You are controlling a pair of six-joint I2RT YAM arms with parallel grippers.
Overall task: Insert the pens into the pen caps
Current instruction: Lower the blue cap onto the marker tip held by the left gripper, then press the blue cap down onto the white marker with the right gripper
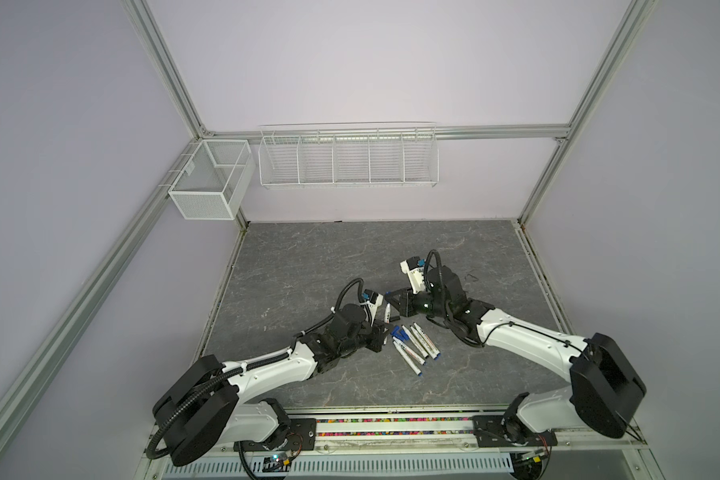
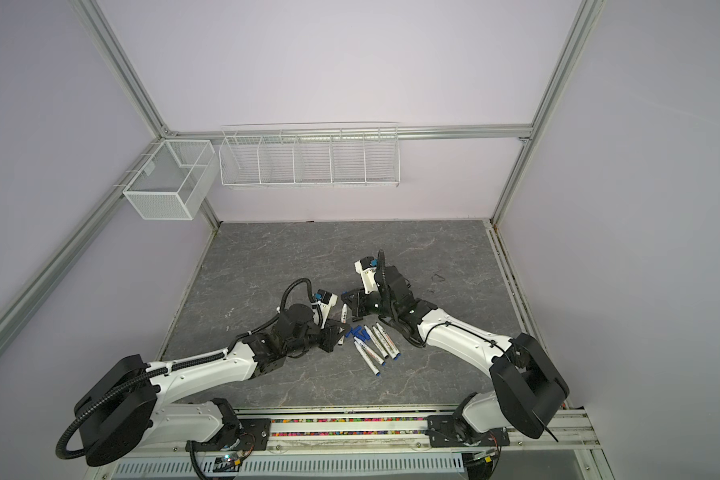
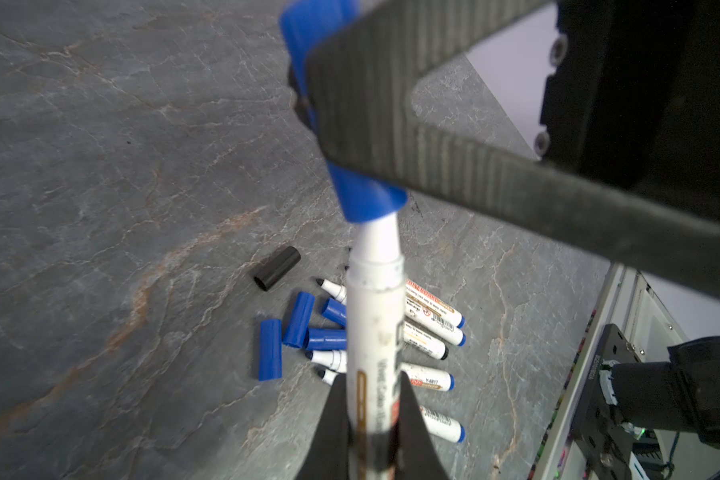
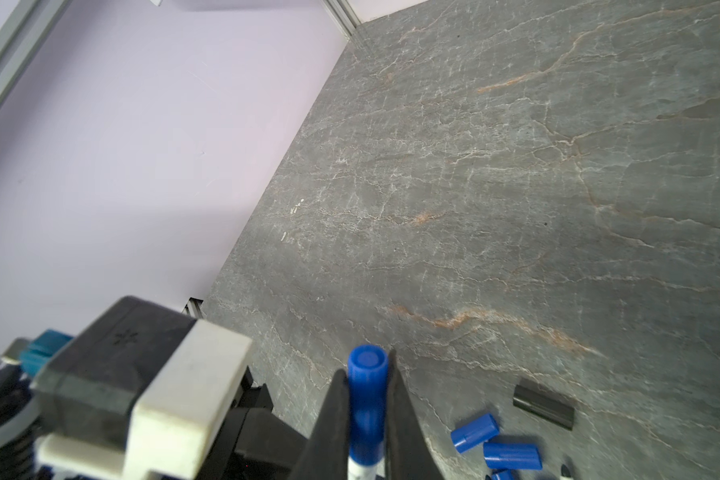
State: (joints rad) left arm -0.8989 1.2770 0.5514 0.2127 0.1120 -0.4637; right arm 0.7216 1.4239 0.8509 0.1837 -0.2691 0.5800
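Above the table (image 3: pixel 142 166), the left claw (image 3: pixel 373 386) pinches a pen (image 3: pixel 375 316) and the right claw (image 4: pixel 366 374) pinches a blue cap (image 4: pixel 366 415), held coaxial for seating; spare pens (image 3: pixel 433 318) and loose caps (image 3: pixel 297 319) lie beneath.

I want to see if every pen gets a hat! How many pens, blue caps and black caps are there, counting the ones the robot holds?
Pens: 6 (5 lying on the table, 1 in the left gripper)
Blue caps: 5 (4 on the table, 1 in the right gripper)
Black caps: 1
Total: 12
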